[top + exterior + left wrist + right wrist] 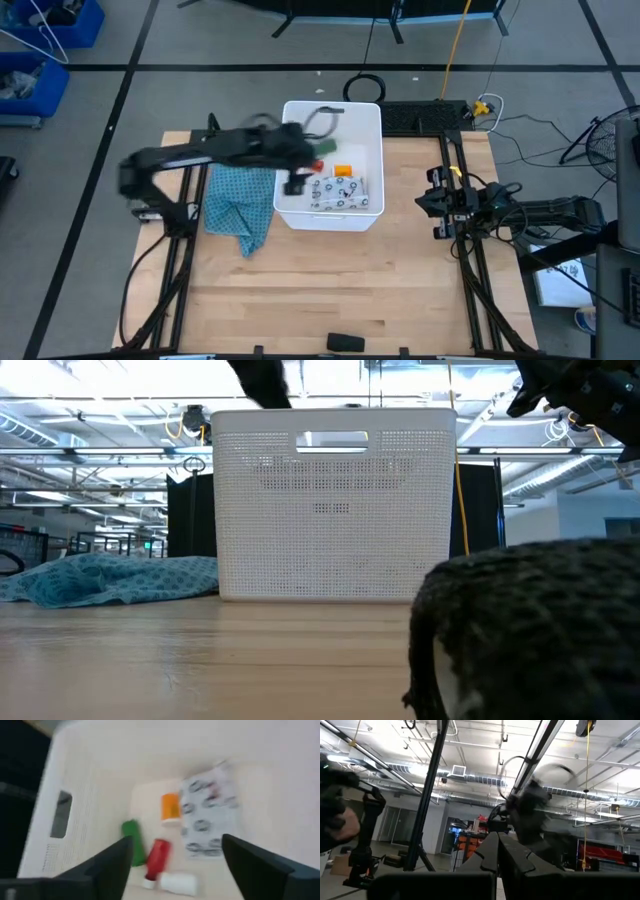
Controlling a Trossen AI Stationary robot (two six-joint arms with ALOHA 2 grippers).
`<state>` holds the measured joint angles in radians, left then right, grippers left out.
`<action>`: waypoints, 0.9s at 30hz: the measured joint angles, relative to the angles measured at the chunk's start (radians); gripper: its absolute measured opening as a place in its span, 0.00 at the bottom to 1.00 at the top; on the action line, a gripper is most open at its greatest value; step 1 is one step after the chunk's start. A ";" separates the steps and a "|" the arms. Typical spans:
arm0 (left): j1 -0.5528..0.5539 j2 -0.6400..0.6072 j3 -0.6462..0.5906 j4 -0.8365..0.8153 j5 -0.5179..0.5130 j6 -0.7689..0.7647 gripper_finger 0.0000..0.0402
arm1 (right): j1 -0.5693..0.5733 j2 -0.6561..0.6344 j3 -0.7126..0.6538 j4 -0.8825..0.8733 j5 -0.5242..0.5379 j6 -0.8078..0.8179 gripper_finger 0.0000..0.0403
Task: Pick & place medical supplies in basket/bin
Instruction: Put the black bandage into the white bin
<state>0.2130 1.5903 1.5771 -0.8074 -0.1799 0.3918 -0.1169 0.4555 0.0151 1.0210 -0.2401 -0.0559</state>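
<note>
At the near edge of the surface [330, 300] a black oblong [346, 343] lies alone, well apart from everything else. Farther in, toward the far edge, stands the white tub [370, 125], with the teal cloth [238, 205] crumpled just beside its left wall. My left jaws [297, 172] hang over the tub's left side, spread wide with nothing between them. In the left wrist view, the items lie on the tub floor beneath them: the speckled white pouch [207, 810], an orange bottle [170, 808] just beside it, a green block [133, 841], a red bottle [157, 858] next to the green block, and a small white bottle [178, 883] near the red one's end. My right jaws [432, 205] wait off the surface's right edge, above the frame rails; they are closed.
</note>
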 joint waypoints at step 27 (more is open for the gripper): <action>-0.202 -1.107 -1.398 1.196 0.128 -0.146 0.01 | 0.001 0.001 0.000 -0.070 0.000 0.011 0.00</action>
<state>0.0108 0.4830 0.1792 0.3886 -0.0516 0.2455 -0.1162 0.4569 0.0154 0.9515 -0.2398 -0.0444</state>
